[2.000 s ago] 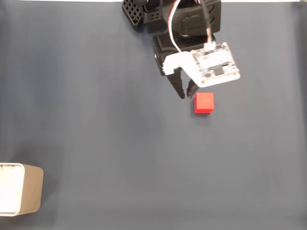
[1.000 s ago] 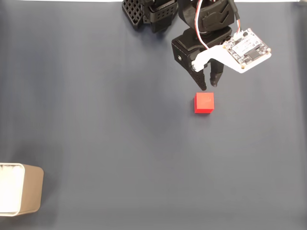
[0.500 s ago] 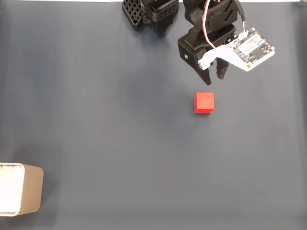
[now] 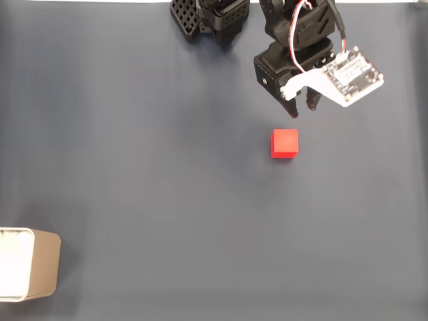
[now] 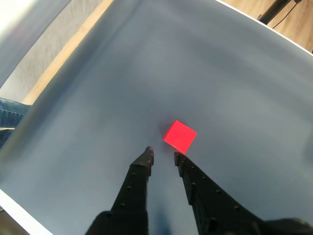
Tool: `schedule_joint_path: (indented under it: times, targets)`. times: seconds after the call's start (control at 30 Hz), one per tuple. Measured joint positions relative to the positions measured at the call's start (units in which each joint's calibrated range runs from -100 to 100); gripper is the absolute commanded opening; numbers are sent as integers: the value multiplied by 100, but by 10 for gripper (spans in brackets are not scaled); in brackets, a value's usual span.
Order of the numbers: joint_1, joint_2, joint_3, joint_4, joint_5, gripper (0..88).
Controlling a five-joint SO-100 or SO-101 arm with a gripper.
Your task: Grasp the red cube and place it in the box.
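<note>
Cube: we see the small bright red matte cube (image 4: pixel 285 144) lying flat on the dark blue-grey counter (image 4: pixel 167 167), right of centre and in the half toward the far edge as the fixed view shows it; nothing touches it.
Cube in the wrist view: it (image 5: pixel 180 136) sits just ahead of the fingertips and a little to the right of the gap between them.
Tool: the black two-finger tool (image 4: pixel 300 111) hangs just beyond the cube on the far-edge side, apart from it, tips pointing toward it.
Tool state: we read the two fingers as partly open, with a clear gap between the tips (image 5: pixel 162 154), and nothing held; that gap looks narrower than the cube.
Board: a white circuit board (image 4: pixel 353 75) with red and white wires rides on the wrist beside the tool.
Box: the tan rounded-corner box with a white inside (image 4: pixel 28 272) stands at the counter's near left corner in the fixed view, well apart from the cube and partly cut by the frame.
Step in hand: we judge this to be the approach, before any grasp.
Next move: we think the fingers must spread wider than the cube, shift to centre over it, then descend so one finger passes each side before closing.
</note>
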Motion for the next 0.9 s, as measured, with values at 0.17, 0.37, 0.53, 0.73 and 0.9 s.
schedule_joint_path:
  times: [0.17, 0.37, 0.53, 0.73, 0.9]
  targets:
    - [0, 191, 18, -199, -39, 191]
    - [45, 391, 18, -509, -161, 245]
    - [126, 530, 18, -660, -171, 291]
    - [364, 643, 108, -764, -171, 333]
    - [534, 643, 542, -1058, -73, 361]
